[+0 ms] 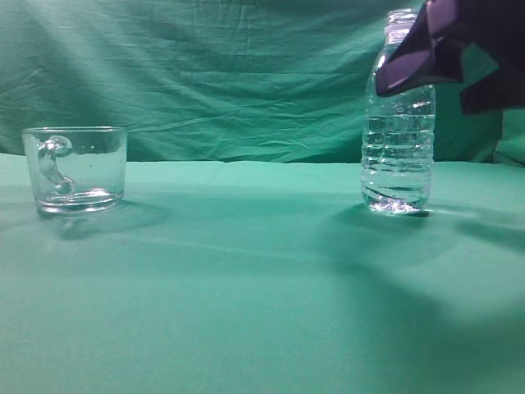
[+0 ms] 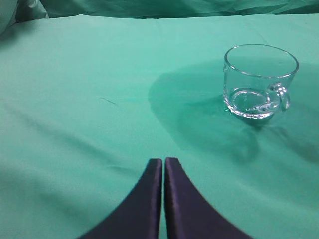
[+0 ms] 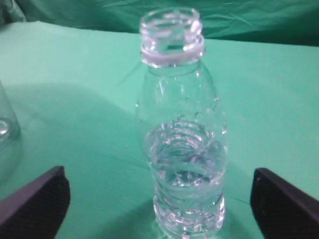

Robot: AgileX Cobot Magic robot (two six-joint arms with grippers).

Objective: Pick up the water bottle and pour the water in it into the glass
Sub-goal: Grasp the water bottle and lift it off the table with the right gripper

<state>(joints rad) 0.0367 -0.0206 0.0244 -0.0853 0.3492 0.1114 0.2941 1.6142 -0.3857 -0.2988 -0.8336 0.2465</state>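
Observation:
The water bottle (image 1: 398,148) stands upright on the green cloth at the right, clear, ribbed and uncapped, with water (image 1: 398,176) in its lower half. In the right wrist view the bottle (image 3: 182,149) stands between my wide-open right gripper's (image 3: 159,199) two dark fingers, with a gap on each side. That gripper (image 1: 443,49) is at the height of the bottle's upper body. The glass (image 1: 75,168), a short clear mug with a handle, stands empty at the left. My left gripper (image 2: 163,162) is shut and empty, well short of the glass (image 2: 259,79).
A green cloth covers the table (image 1: 246,287) and hangs as a backdrop (image 1: 205,74) behind it. The edge of the glass shows at the left border of the right wrist view (image 3: 6,129).

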